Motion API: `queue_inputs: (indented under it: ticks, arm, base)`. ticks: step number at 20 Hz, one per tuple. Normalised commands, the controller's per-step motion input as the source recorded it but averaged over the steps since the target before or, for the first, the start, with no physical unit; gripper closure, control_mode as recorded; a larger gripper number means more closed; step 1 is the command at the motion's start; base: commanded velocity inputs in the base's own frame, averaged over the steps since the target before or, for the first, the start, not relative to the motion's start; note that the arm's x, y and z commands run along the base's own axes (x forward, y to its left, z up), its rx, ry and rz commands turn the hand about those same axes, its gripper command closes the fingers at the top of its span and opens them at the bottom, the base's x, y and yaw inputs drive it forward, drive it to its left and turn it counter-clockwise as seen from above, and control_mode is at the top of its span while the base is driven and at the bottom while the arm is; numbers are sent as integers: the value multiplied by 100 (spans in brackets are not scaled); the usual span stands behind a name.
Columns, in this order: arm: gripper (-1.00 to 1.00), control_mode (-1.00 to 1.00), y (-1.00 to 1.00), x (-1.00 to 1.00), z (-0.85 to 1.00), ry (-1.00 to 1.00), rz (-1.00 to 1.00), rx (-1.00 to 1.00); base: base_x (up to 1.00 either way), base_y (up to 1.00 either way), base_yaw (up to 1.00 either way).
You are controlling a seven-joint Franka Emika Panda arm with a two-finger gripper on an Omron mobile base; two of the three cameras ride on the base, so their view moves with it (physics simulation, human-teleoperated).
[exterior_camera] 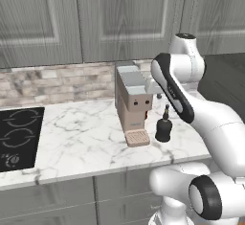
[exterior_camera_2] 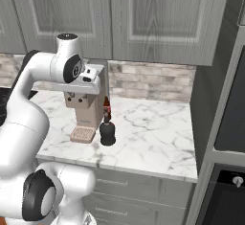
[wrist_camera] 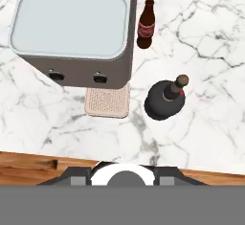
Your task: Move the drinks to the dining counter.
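On the white, grey-veined marble counter (exterior_camera: 81,138) we see two bottles standing upright beside a boxy tan coffee machine (exterior_camera: 133,105). We note a squat black bottle (exterior_camera: 163,128), bell-shaped with a rounded body, a narrow neck and a small brown cap; it stands just to the right of the machine's perforated drip tray (exterior_camera: 137,137), apart from it. From the hand view, looking down, the same black bottle (wrist_camera: 166,99) shows a glossy dome and a tan-gold band at the neck. Behind it, close to the machine's side wall, stands a slim brown-red beer bottle (wrist_camera: 146,24) with a red label; in the right base view the beer bottle (exterior_camera_2: 106,106) is partly hidden behind the black one (exterior_camera_2: 107,132). We cannot tell whether either bottle holds liquid, since both are dark and capped. Our machine has a pale grey flat lid with rounded corners, two small dark spouts on its front and a pinkish, finely dotted tray at its foot. Our gripper (exterior_camera_2: 95,78) hangs high above the machine and the bottles, touching nothing, and we cannot tell how far its jaws stand apart. A black cooktop (exterior_camera: 16,138) lies flush in the marble at far left, a stone-tile backsplash (exterior_camera: 52,85) runs behind, and grey panelled cabinets (exterior_camera: 95,18) hang above.
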Motion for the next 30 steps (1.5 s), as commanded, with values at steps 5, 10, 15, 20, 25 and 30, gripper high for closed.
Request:
queue_inputs:
  ticks: [5,10,15,20,25,30]
  arm:
    - [-100,-100,4,-34,-4,-6,0,-2]
    - [-100,-100,0,-48,-22,4,0,0]
    - [-100,-100,-2,-21,-12,9,0,0]
    - [-100,-100,-26,-12,0,0,3,1]
    - [-100,-100,-43,-1,0,0,6,2]
    - [-100,-100,-33,0,-13,0,5,0]
  base:
    - [0,0,0]
    - [0,0,0]
    - [0,0,0]
    - [0,0,0]
    - [0,0,0]
    - [0,0,0]
